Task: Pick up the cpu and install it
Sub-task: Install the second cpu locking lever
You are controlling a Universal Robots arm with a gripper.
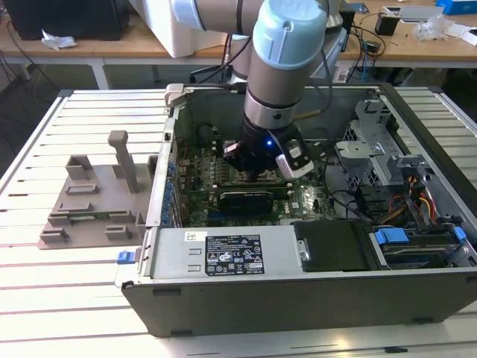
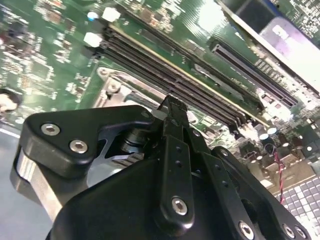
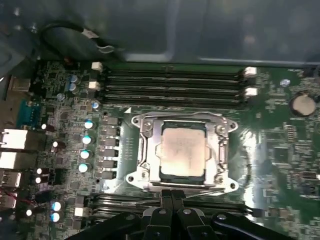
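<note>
My hand [image 3: 171, 197] is closed and holds nothing; the cpu [image 3: 183, 150] lies in the socket [image 3: 145, 150] just ahead of my fingertips.

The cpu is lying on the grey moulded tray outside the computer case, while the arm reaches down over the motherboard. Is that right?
Not quite. In the first wrist view the cpu sits inside the metal-framed socket on the motherboard, not on the tray. The rest holds: the exterior view shows the arm reaching down into the computer case, with the gripper near the socket.
</note>
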